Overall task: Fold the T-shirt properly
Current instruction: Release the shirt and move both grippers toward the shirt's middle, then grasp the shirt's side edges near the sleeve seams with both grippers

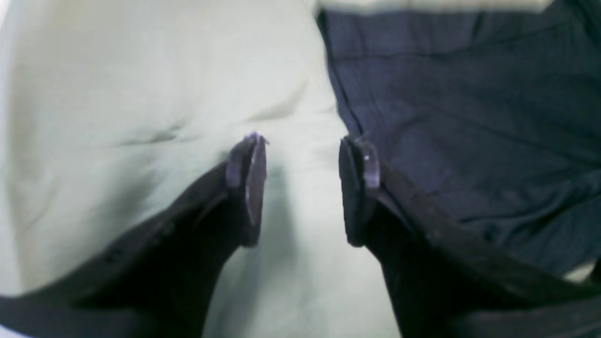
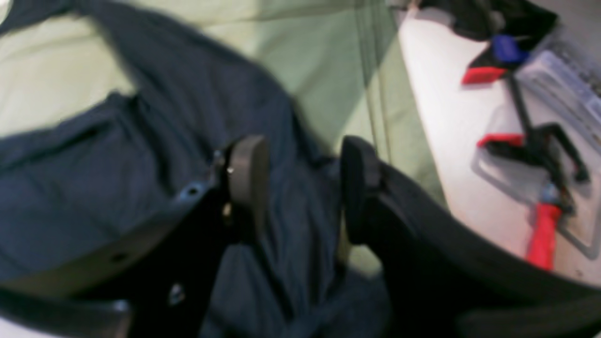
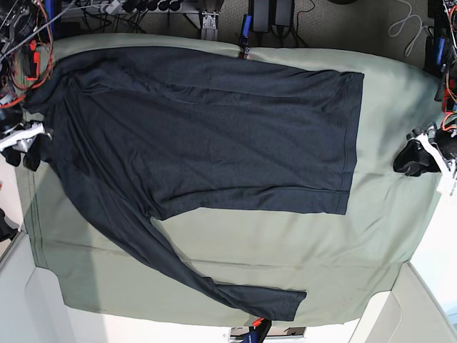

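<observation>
The dark charcoal T-shirt (image 3: pixel 214 128) lies spread flat on the pale green table cloth (image 3: pixel 300 250), hem toward the right. One long sleeve (image 3: pixel 178 264) trails toward the near edge. In the base view my left gripper (image 3: pixel 408 161) sits just beyond the hem. In the left wrist view my left gripper (image 1: pixel 305 145) stands open over bare cloth, with the shirt's hem (image 1: pixel 469 117) beside its right finger. My right gripper (image 3: pixel 28 146) is at the shirt's left end. In the right wrist view my right gripper (image 2: pixel 305 155) is open, with dark shirt fabric (image 2: pixel 94 188) lying loose under and between its fingers.
Red-handled clamps (image 2: pixel 540 225) lie on the white table (image 2: pixel 446 141) past the cloth's edge beside my right gripper. Cables and electronics (image 3: pixel 28 43) crowd the far left corner. More gear (image 3: pixel 264 18) lines the back edge.
</observation>
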Robot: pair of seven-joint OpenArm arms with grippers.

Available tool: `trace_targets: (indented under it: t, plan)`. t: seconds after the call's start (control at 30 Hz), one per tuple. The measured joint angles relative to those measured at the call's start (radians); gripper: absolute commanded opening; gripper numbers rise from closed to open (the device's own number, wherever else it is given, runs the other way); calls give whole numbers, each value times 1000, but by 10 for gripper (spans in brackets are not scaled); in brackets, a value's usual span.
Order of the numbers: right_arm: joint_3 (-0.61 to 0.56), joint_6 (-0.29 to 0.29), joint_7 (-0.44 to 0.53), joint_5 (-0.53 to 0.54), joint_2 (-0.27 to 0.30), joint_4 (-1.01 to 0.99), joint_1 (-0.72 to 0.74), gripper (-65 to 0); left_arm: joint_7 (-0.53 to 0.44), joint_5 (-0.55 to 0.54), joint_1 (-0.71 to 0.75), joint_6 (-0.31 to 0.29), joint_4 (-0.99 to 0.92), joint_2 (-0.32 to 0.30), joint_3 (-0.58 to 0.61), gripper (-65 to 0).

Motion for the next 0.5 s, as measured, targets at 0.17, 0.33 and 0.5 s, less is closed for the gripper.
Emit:
trace_targets:
  t: [0.17,0.33,0.5]
  plan:
    - [-21,3,21,-64,27,-231,190,-390,-102,162,-139,-2,-33,2,198,-359]
    - [-21,-3,32,-90,67,-479,324,-390,-180,249,-285,-3,-193,19,317,-336]
    - [-27,0,60,-113,71,-643,421,-390,-221,261,-473,-1,-408,98,359,-325]
